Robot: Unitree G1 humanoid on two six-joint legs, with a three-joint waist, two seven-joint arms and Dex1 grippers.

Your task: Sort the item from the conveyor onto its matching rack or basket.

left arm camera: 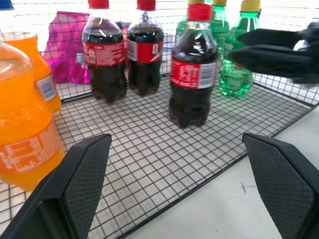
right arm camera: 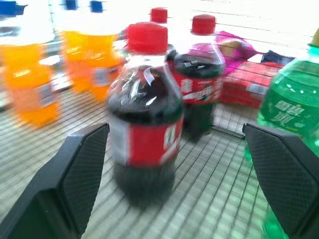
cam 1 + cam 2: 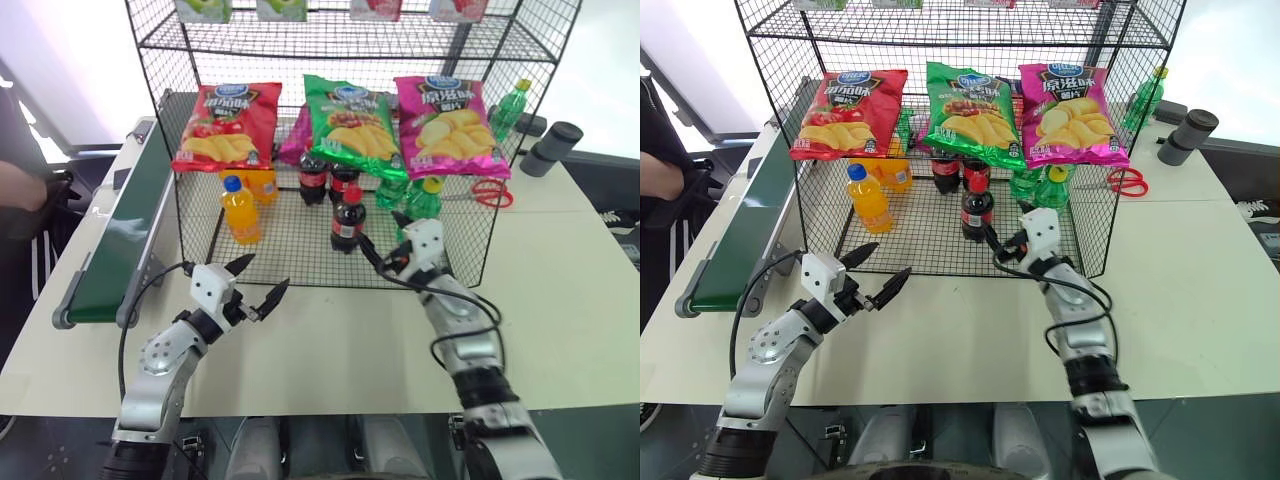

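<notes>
While the small plastic cola bottle with dark liquid, red cap and red label [image 3: 348,221] stands upright on the grid floor of the large black wire-mesh shelf unit [image 3: 290,248], near the middle of the head-camera frame, the right claw [image 3: 383,243] sits just to its right with both black fingers spread wide and nothing between them. In the right wrist view the same bottle [image 2: 144,112] stands in line between the two parted fingers, apart from both. The left claw [image 3: 262,281] hangs over the pale desk [image 3: 330,350] at lower left of centre, fingers also wide apart and empty, pointing toward the rack's front edge.

Behind the bottle stand two more red-capped cola bottles [image 3: 326,178], side by side. To their right are green bottles with yellow caps [image 3: 410,196]; to the left, an orange-drink bottle with a blue cap [image 3: 241,211]. Three chip bags hang across the rack's front: red [image 3: 226,127], green [image 3: 352,122] and magenta [image 3: 450,126].

Along the left edge runs the long dark green conveyor belt in its grey frame [image 3: 118,245]. Red-handled scissors [image 3: 492,193] lie on the desk to the right of the rack.
</notes>
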